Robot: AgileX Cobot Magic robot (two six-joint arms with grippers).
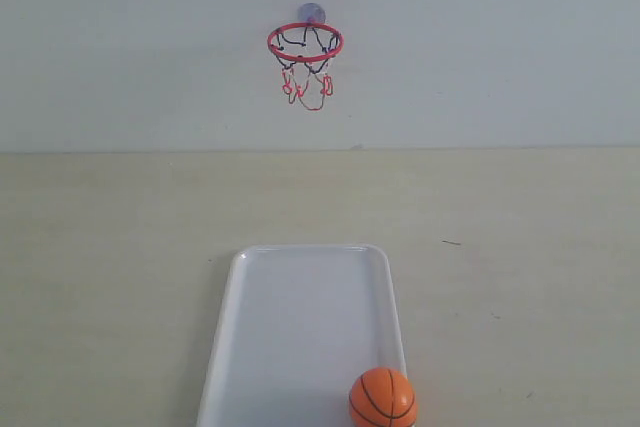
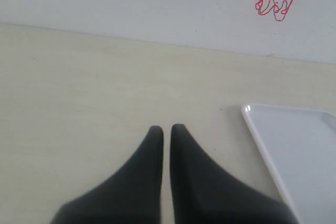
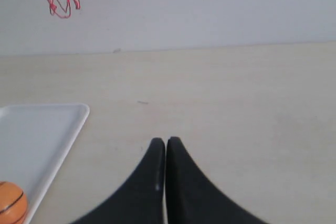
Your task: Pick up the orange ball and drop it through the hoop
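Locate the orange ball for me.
Exterior view: the orange ball sits in the near right corner of the white tray, far below the wall-mounted hoop.

We've got a pale beige worktop (image 1: 110, 277), matte, w/ a few tiny dark specks on the right side. Sitting flat on it approx mid: a white rectangular tray (image 1: 300, 327), rounded corners.

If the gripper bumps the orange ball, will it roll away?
Probably: the orange ball is round and sits on the smooth white tray. The tray's raised rim might stop it. It looks small, so likely light.
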